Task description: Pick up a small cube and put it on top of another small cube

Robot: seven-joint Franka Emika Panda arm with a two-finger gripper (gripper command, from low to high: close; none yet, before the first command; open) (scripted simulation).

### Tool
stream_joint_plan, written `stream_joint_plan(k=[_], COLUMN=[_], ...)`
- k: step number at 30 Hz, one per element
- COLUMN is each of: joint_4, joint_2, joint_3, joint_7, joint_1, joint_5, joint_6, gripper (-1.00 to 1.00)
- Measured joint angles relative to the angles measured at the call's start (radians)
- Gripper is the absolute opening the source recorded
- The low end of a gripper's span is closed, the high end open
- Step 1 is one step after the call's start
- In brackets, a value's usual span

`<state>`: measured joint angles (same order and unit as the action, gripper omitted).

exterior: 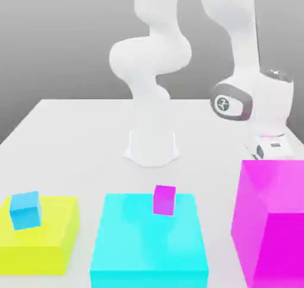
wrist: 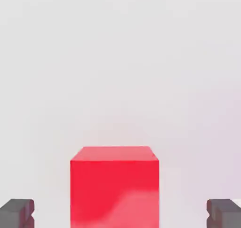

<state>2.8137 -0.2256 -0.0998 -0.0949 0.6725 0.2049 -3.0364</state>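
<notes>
My gripper (wrist: 120, 212) hangs low over a white table (exterior: 71, 132), its two dark fingers (wrist: 16, 212) spread wide apart with nothing between them touched yet. In the hand view the small red cube (wrist: 115, 187) sits on the bare table between the fingertips, with a gap on either side.

In the exterior view my wrist is lowered behind a big magenta block (exterior: 273, 221) at the table's front corner on that view's right, so the red cube lies somewhere behind that block. Along the front edge stand a big cyan block (exterior: 148, 245) carrying a small magenta cube (exterior: 164, 199), and a big yellow block (exterior: 41, 239) carrying a small blue cube (exterior: 25, 210).

The risks, as I judge them: closing off-centre could push or twist the cube away, and lifting carelessly could knock my wrist or the cube against the tall magenta block just beside me.
</notes>
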Motion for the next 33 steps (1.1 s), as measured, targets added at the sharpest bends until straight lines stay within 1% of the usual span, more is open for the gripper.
stream_joint_plan(k=[1, 2, 8, 10, 12, 14, 17, 23, 25, 33], joint_4=[-0.007, -0.011, -0.013, -0.006, 0.007, 0.022, 0.038, 0.024, 0.018, -0.004], joint_2=[-0.036, -0.058, -0.069, -0.032, 0.031, 0.102, 0.190, 0.211, 0.224, 0.273], joint_3=[0.031, 0.050, 0.059, 0.033, -0.011, -0.047, -0.063, -0.075, -0.080, -0.034], joint_7=[-0.008, -0.014, -0.017, -0.006, 0.028, 0.076, 0.116, 0.001, -0.037, -0.203], joint_1=[0.029, 0.047, 0.055, 0.033, -0.001, -0.020, -0.011, -0.012, -0.037, -0.074], joint_5=[0.009, 0.016, 0.020, 0.007, -0.038, -0.103, -0.193, -0.338, -0.373, -0.487], joint_6=[-0.030, -0.048, -0.055, -0.026, 0.025, 0.081, 0.165, 0.327, 0.389, 0.635], gripper=[0.00, -1.00, -1.00, -1.00, -1.00, -1.00, -1.00, -1.00, -1.00, -1.00])
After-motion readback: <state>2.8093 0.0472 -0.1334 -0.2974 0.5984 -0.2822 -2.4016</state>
